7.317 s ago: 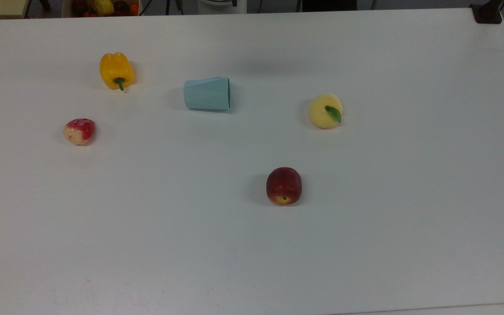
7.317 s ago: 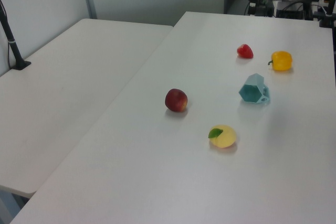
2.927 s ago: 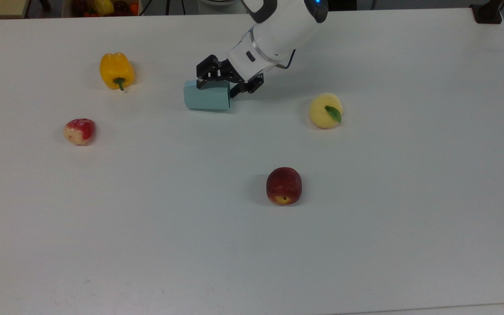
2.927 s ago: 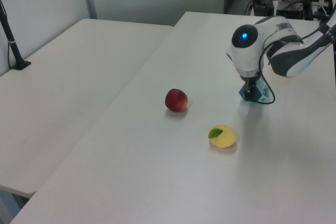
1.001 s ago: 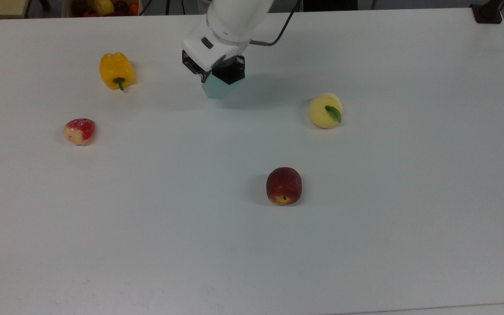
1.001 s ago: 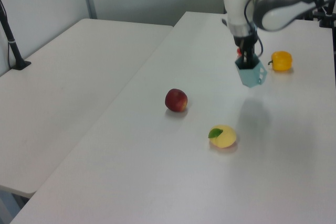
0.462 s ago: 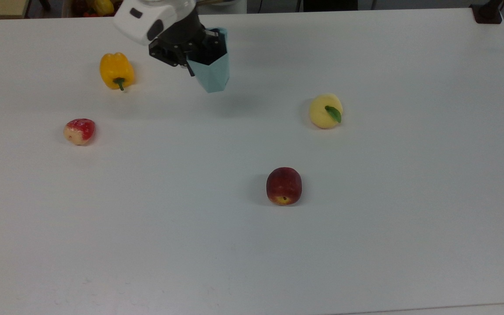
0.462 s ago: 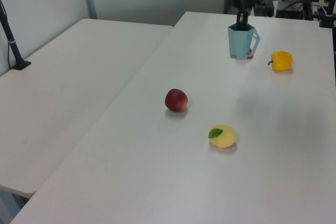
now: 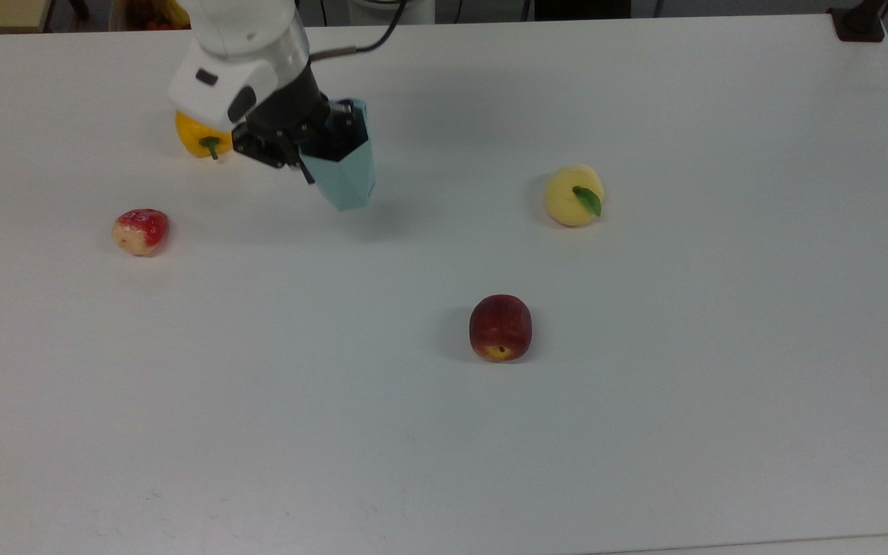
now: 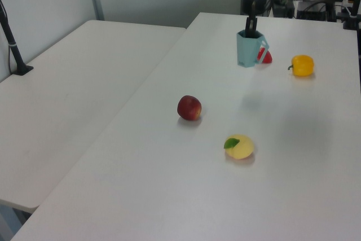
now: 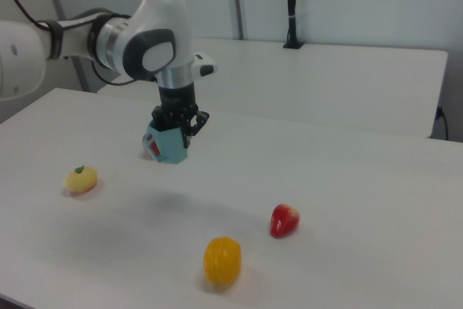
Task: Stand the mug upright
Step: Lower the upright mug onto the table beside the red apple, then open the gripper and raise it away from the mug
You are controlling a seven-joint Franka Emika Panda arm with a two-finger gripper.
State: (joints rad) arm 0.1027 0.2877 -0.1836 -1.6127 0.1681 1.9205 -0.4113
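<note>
The mug (image 9: 345,177) is a pale teal faceted cup. It hangs mouth-up, slightly tilted, above the white table (image 9: 644,385), and its shadow lies on the tabletop below it. My gripper (image 9: 319,146) comes down from above and is shut on the mug's rim, with a dark finger reaching inside the mouth. The left view has the mug (image 10: 247,51) under the gripper (image 10: 250,27), at the table's far end. From the other side, the right view shows the mug (image 11: 168,145) held clear of the table by the gripper (image 11: 178,122).
A yellow pepper (image 9: 199,139) sits just behind my arm, at the top view's left. A strawberry (image 9: 140,230) lies further left. A pale yellow fruit with a leaf (image 9: 573,195) is at the right, and a red apple (image 9: 500,327) is nearer the front.
The mug lay on its side at first. It now hangs mouth-up in my gripper. In the last half second it moved toward the top view's left and front.
</note>
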